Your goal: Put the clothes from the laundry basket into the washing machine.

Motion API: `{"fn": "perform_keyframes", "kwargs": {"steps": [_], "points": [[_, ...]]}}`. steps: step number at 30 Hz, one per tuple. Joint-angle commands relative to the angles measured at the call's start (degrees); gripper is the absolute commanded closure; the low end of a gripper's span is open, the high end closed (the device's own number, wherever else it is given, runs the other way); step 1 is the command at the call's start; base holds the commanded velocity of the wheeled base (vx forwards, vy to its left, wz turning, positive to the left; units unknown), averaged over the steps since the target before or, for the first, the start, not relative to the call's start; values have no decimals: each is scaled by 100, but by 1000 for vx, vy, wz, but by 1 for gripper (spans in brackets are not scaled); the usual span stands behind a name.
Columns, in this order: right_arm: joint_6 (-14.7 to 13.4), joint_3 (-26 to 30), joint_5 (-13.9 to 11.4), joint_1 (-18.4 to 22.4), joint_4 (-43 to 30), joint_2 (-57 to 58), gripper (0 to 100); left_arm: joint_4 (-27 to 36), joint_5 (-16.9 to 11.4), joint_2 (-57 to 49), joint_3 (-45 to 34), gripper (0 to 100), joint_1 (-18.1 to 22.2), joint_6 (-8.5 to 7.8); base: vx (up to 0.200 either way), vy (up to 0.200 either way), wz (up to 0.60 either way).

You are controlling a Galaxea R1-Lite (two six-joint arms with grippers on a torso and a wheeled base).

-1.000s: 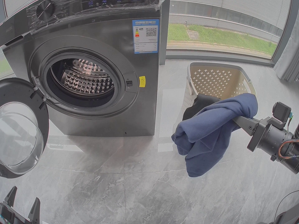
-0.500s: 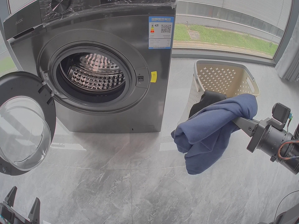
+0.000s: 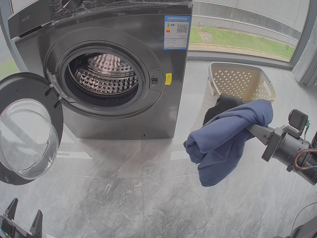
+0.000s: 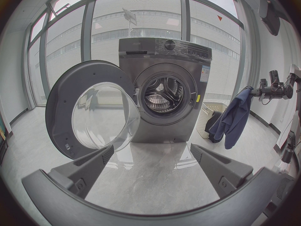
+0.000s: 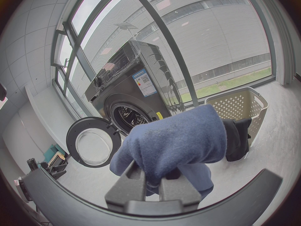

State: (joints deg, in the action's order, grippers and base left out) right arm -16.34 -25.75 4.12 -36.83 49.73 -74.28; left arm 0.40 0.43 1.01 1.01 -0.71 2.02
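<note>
right pincer (image 5: 153, 178): clamped tight on the blue garment, held in the air in front of the basket, well to the right of the washer; fingertips buried in cloth.
blue garment (image 3: 224, 139): draped over the right pincer, folds hanging free above the floor; kind of garment hard to tell.
black garment (image 3: 224, 104): slung over the basket's near rim, part inside, part down the outer wall; lower end hidden behind the blue garment in the head view.
basket (image 3: 242, 66): cream, star-punched walls, upright on the floor just right of the washer, near the window; bottom hidden by the near wall and the cloth.
washer (image 3: 155, 66): grey front-loader, control panel under clear film, top cut off by the head view's edge.
door (image 3: 29, 129): swung wide open to the left, glass bowl facing the room, outer edge cut off at the frame.
drum (image 3: 105, 76): dimpled steel, upper back lit, lower part in shadow and hard to make out.
left pincer (image 4: 150, 149): fingers spread wide, gripping nothing, raised well above the floor before the door, well apart from the clothes; cut off at the head view's bottom corner, two dark tips in sight.
floor (image 3: 132, 189): grey marbled tile.
window (image 3: 244, 27): behind the basket, grass and a ribbed wall outside.
</note>
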Motion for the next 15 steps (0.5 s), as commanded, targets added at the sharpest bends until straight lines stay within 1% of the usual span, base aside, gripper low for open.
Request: {"fn": "perform_keyframes", "kwargs": {"steps": [1,5,15], "points": [[-1,-1,1,0,2,-8,100,4,1,-5,-84,0,0,0,0,200,0],[-1,-1,1,0,2,-8,100,4,1,-5,-84,0,0,9,0,200,0],[-1,-1,1,0,2,-17,100,4,1,-5,-84,0,0,0,0,0,0]]}}
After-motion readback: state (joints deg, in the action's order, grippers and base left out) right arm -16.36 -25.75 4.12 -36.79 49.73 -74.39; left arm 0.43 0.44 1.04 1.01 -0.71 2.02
